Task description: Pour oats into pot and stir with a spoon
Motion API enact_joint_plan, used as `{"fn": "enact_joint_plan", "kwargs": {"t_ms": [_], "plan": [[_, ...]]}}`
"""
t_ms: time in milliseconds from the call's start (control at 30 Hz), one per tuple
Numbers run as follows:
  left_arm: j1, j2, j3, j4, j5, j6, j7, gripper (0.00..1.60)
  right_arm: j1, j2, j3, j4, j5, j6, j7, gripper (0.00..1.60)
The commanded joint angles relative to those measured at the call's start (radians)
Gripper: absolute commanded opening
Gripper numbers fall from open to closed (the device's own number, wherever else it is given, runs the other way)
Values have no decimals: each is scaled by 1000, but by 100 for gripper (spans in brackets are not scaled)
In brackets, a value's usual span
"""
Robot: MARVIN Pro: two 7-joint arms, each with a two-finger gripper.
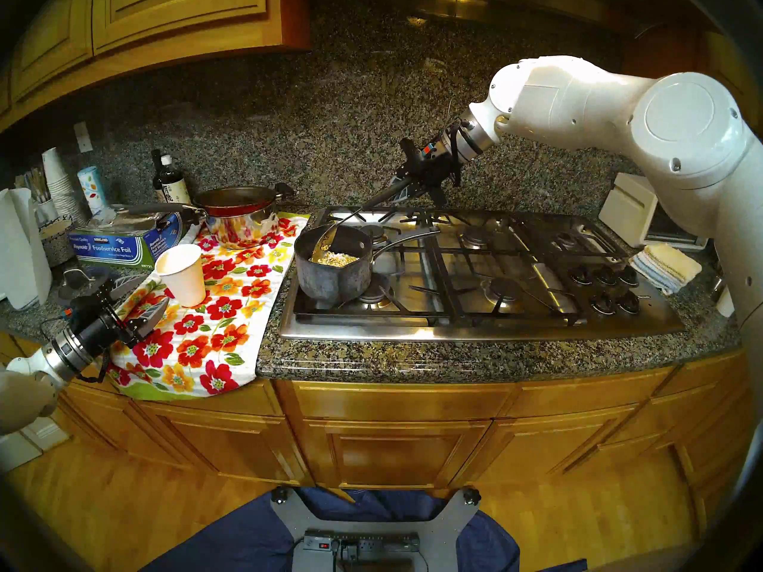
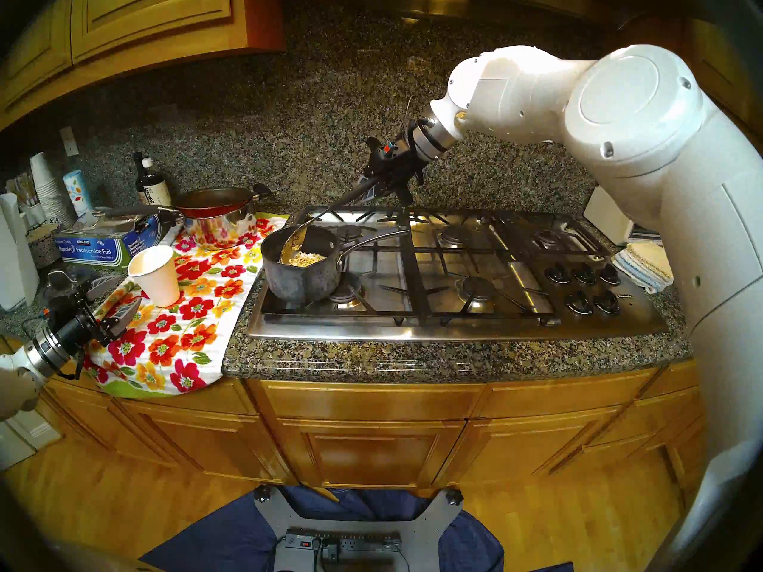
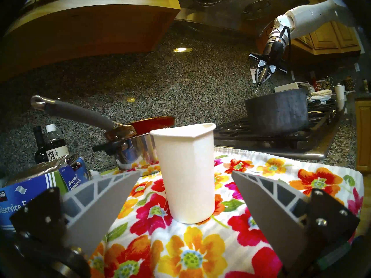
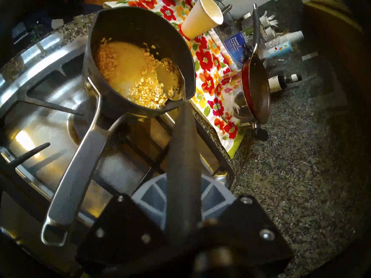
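The dark grey pot (image 1: 334, 278) (image 2: 301, 278) (image 4: 140, 20) stands on the cooktop's front left burner, its long silver handle pointing right. Pale oats (image 1: 336, 258) (image 2: 303, 259) (image 4: 148, 91) lie in its bottom. My right gripper (image 1: 398, 189) (image 2: 367, 187) (image 3: 261, 79) is shut on the dark handle of the spoon (image 1: 324, 241) (image 4: 183, 151). The spoon slants down over the far rim with its bowl among the oats. My left gripper (image 1: 142, 298) (image 2: 111, 296) (image 3: 185, 173) hangs open, low over the floral towel. A white paper cup (image 1: 181, 274) (image 3: 186, 191) stands upright just ahead of its fingers, untouched.
A shiny steel pot topped by a red pan (image 1: 239, 224) sits at the towel's far end. A foil box (image 1: 119, 245), dark bottles (image 1: 167, 183) and stacked cups (image 1: 62, 183) crowd the left counter. Stove knobs (image 1: 603, 286) and folded cloths (image 1: 664, 265) are at the right.
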Motion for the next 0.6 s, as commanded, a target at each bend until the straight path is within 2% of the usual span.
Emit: {"fn": "enact_joint_plan", "kwargs": {"t_ms": [0, 133, 567], "plan": [[-10, 14, -30, 2, -6, -2, -103, 160, 99, 38, 2, -66, 4, -16, 110, 0], [-9, 14, -30, 2, -6, -2, -104, 160, 124, 63, -10, -135, 4, -11, 98, 0], [-7, 15, -33, 3, -9, -2, -110, 160, 171, 113, -54, -240, 7, 5, 72, 0]]}}
